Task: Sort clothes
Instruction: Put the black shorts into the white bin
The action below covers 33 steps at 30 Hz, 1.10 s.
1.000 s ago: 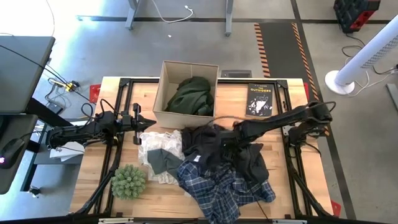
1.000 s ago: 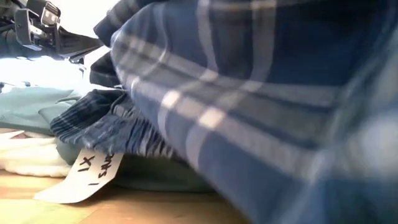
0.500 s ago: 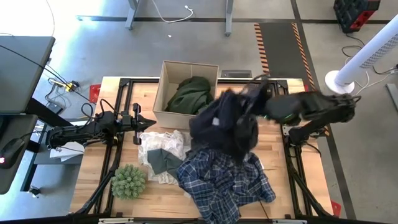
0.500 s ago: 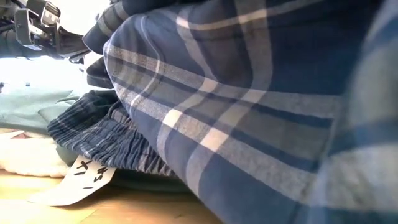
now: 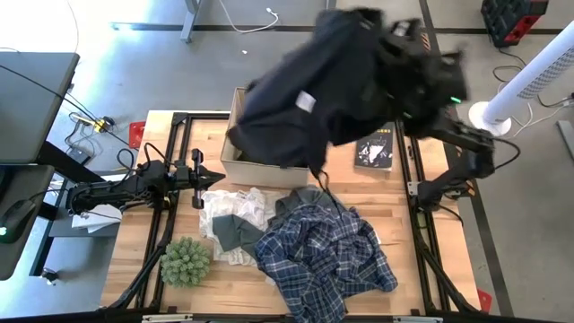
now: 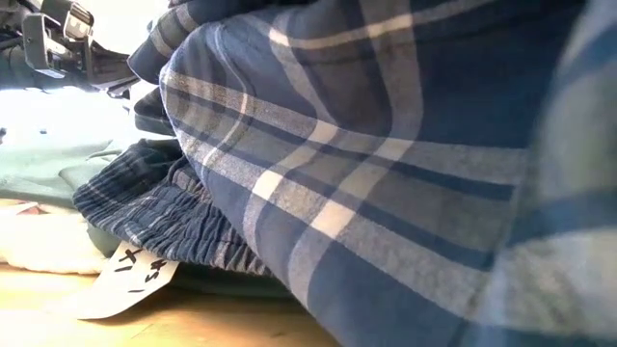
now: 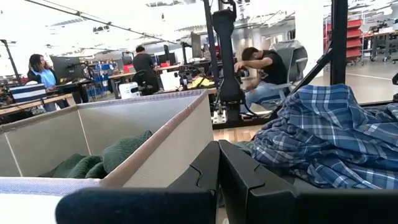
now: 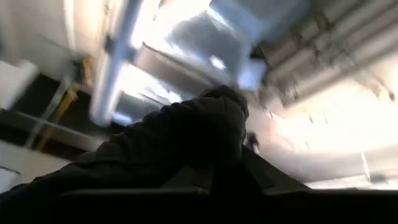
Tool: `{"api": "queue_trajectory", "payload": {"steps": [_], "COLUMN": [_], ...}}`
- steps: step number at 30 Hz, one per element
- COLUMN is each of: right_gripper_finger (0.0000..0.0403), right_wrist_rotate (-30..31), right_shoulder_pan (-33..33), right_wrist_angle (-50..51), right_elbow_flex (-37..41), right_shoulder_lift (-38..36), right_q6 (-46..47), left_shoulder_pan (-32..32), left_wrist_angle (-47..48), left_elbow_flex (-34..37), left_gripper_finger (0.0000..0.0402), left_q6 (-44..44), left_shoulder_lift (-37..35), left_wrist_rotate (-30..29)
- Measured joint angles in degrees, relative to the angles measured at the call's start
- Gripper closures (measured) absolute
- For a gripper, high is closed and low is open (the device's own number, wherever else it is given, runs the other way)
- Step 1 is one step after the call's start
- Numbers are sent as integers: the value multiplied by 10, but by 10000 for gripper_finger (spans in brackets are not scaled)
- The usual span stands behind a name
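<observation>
My right gripper (image 5: 395, 49) is raised high above the table's far side and shut on a black garment (image 5: 314, 81). The garment hangs over the cardboard box (image 5: 235, 152). A dark green garment (image 7: 93, 163) lies in the box. A blue-and-white plaid shirt (image 5: 323, 256) lies heaped at the table's near middle and fills the low view (image 6: 386, 193). A white garment (image 5: 235, 206) and a grey one (image 5: 235, 233) lie to its left. My left gripper (image 5: 201, 177) is shut and empty, well above the table beside the box's near left corner. My right gripper pinches a bunched fold of the black garment (image 8: 205, 134) between its two fingers, several layers together. The fingers point upward, toward the ceiling. The garment drapes down from them, lifted clear of the table, slack, over the box. A thin dark strand (image 5: 318, 179) dangles toward the plaid shirt.
A spiky green plant ball (image 5: 186, 260) sits at the near left. A black book (image 5: 375, 151) lies at the far right, beside the box. Bare wood shows at the table's right side (image 5: 395, 224). People sit at desks in the room beyond the table (image 7: 261, 68).
My right gripper has risen steeply from the pile and swung toward the table's far edge, tipping upward. It has carried the black garment off the heap, clear of the table, over the box. The plaid shirt is now uncovered and has settled a little.
</observation>
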<state>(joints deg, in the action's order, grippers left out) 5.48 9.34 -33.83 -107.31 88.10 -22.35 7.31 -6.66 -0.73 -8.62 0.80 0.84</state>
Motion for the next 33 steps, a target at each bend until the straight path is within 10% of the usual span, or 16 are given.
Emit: {"api": "queue_trajectory", "payload": {"steps": [9,21,33], "right_gripper_finger": [382,381,359], "right_wrist_rotate": [-77,-223,-181], "right_shoulder_pan": [137,138,142], "right_wrist_angle": [133,587,762], "right_elbow_flex": [0,1,0], "right_shoulder_lift": [144,284,393], "right_q6": [202,199,189], "left_shoulder_pan": [0,0,0], "left_wrist_angle": [0,0,0], "left_elbow_flex": [0,0,0], "left_gripper_finger": [400,400,400], "left_q6": [0,0,0], "left_shoulder_lift": [0,0,0], "left_wrist_rotate": [0,0,0]}}
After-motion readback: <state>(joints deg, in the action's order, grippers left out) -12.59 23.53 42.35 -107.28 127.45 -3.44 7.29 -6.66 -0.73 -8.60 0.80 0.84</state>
